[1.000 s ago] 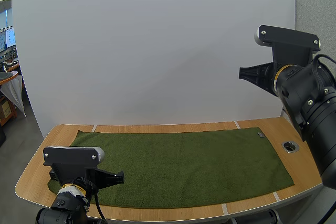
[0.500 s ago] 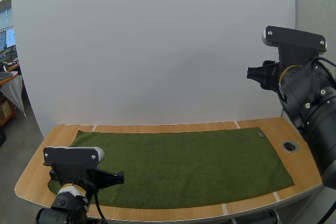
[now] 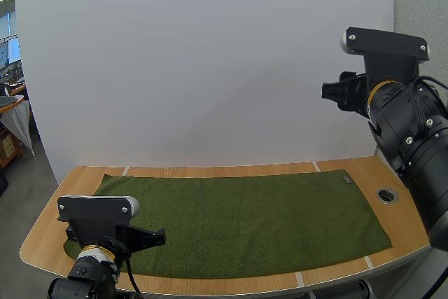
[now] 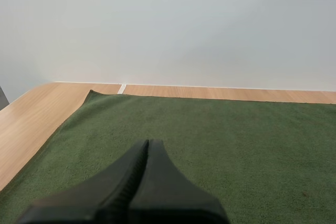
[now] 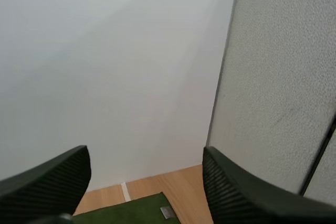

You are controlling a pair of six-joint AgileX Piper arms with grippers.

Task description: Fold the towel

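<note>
One green towel (image 3: 238, 223), flat, unfolded, spread

Desk (image 3: 280, 169): light wood, below the left tool (image 3: 161, 234).
Backdrop (image 3: 210, 68): plain white, beyond it.
Partition (image 3: 420, 5): grey, textured.

one towel (image 3: 245, 218), one table (image 3: 367, 167), two hands (image 3: 159, 234) (image 3: 327, 92)

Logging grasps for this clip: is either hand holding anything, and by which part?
Nothing is held. The left hand is shut empty, low over the towel; the right hand is open, high above the table.
</note>
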